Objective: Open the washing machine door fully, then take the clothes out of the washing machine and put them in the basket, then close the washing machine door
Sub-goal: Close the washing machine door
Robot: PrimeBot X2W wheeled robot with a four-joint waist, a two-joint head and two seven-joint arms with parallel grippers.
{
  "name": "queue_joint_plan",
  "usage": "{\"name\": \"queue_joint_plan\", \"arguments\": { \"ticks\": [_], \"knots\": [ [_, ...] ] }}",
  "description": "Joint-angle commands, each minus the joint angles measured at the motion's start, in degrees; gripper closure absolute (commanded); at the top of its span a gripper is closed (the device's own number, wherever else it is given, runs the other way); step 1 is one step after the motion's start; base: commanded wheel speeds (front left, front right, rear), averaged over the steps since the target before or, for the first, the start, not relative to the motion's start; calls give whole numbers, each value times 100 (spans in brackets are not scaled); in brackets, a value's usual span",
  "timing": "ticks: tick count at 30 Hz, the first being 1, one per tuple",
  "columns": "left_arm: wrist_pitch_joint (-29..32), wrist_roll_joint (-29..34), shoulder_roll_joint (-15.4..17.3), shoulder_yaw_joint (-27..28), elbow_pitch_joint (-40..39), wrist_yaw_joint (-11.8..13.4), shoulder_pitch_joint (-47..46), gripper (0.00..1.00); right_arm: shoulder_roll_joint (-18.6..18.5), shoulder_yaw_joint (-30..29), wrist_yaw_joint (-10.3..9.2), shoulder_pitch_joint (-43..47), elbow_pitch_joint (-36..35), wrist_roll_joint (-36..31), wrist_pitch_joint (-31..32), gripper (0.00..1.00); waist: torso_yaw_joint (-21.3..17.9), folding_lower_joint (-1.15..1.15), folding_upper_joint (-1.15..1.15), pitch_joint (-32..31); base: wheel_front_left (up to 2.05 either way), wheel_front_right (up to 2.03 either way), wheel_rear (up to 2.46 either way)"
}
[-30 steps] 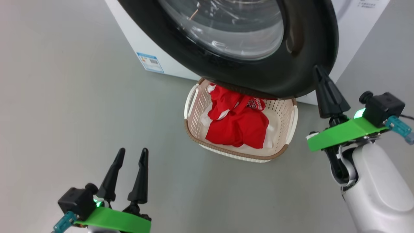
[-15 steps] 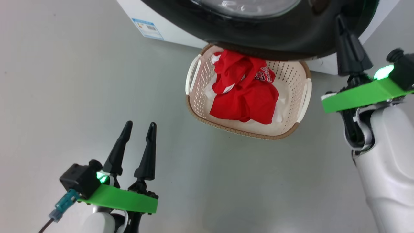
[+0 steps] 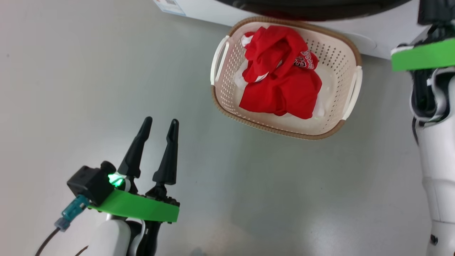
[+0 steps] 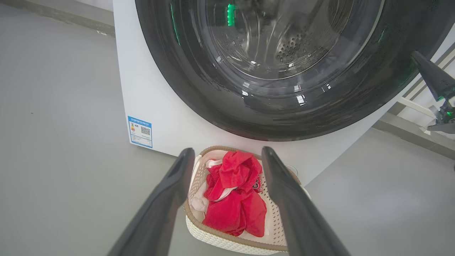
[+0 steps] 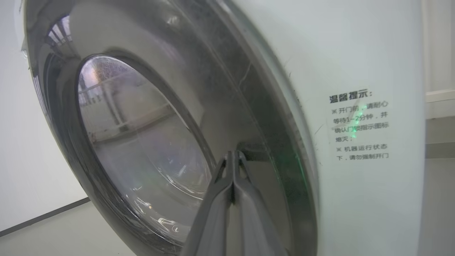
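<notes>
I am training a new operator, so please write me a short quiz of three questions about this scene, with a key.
1. True or false: the clothes lie inside the basket.
2. The right end effector is: A) open wide; B) shut, tips by the washing machine door; C) gripping a towel.
3. Fill in: the left end effector is ____ and holds nothing.
Key: 1 true; 2 B; 3 open.

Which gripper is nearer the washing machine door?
Right. The right gripper, shut, has its tips at the rim of the washing machine door; the left gripper, open, hangs over the floor, short of the basket.
</notes>
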Motion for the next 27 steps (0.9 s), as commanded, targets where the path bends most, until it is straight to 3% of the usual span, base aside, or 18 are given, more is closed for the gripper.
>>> {"name": "queue_joint_plan", "arguments": {
  "ticks": [1,10,21,22,24,26,27],
  "knots": [
    [-28,-35,106,174,-155,-32,-46,0,75,13,18,-150,-182,-57,-35,100,63,0,-1,103,0,0,0],
    [-28,-55,106,192,-153,-32,-133,0,210,-227,18,-505,-241,-176,-35,100,70,0,-1,225,0,0,0],
    [-28,80,106,308,-31,-32,10,0,213,364,18,163,-123,-86,-35,100,-75,0,-1,-217,0,0,0],
    [-28,104,106,318,-16,-32,36,0,203,413,18,266,-121,-68,-35,86,-93,0,-1,-276,0,0,0],
    [-28,165,106,354,6,-32,89,0,181,516,18,477,-126,-40,-35,70,-143,0,-1,-391,0,0,0],
    [-28,234,106,379,26,-32,136,0,166,601,18,697,-156,-11,-35,44,-193,0,-1,-506,0,0,0],
    [-28,271,106,389,40,-32,160,0,158,635,18,804,-178,5,-35,16,-219,0,-1,-564,0,0,0]
  ]
}}
